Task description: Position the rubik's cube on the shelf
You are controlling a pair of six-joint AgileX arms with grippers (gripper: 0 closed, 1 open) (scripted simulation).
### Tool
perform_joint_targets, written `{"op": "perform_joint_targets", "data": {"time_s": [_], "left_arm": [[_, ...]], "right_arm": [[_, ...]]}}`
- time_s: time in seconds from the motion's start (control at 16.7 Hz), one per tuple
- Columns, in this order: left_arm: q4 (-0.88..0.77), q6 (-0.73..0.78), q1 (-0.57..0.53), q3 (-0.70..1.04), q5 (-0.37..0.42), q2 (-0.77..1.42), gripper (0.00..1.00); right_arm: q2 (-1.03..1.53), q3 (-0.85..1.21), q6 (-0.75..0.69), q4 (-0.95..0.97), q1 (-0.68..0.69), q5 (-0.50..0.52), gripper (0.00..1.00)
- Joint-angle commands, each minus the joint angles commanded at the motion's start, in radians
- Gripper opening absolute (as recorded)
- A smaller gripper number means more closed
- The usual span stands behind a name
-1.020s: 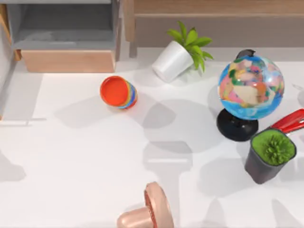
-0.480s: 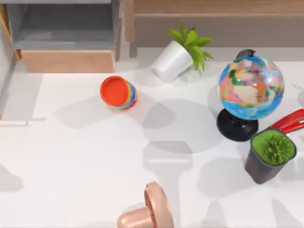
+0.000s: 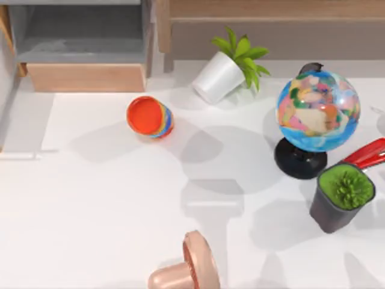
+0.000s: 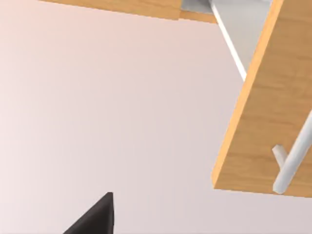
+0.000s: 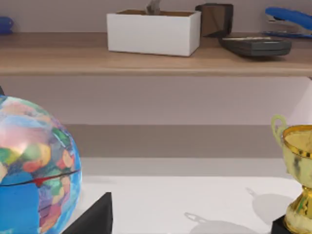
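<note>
orange-red cups (image 3: 150,117) at ten o'clock, shelf (image 3: 271,9) at one and globe (image 3: 317,111) at three sit unmoved since a second ago, so nothing's placed yet; you cannot tell the rubik's cube's whereabouts, nor the left gripper (image 4: 92,219) or right gripper (image 5: 92,217) hold.

Prob. a rendered office desk: globe (image 3: 317,110), red stapler (image 3: 367,154), potted plants, shelf (image 5: 156,61).
</note>
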Motion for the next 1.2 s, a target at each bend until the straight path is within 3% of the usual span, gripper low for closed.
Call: {"op": "perform_joint_targets", "data": {"time_s": [0.24,0.48,1.2], "left_arm": [[-0.326,-0.161,0.047,0.244,-0.123,-0.013,1.0],[-0.736,-0.374,0.021,0.546,-0.247,-0.002,1.0],[-2.045,-1.108,-0.318,1.409,-0.538,0.223,1.0]], "right_arm": [[0.0,0.0,0.0,0.0,0.0,0.0,1.0],[0.0,0.0,0.0,0.0,0.0,0.0,1.0],[0.0,0.0,0.0,0.0,0.0,0.0,1.0]]}}
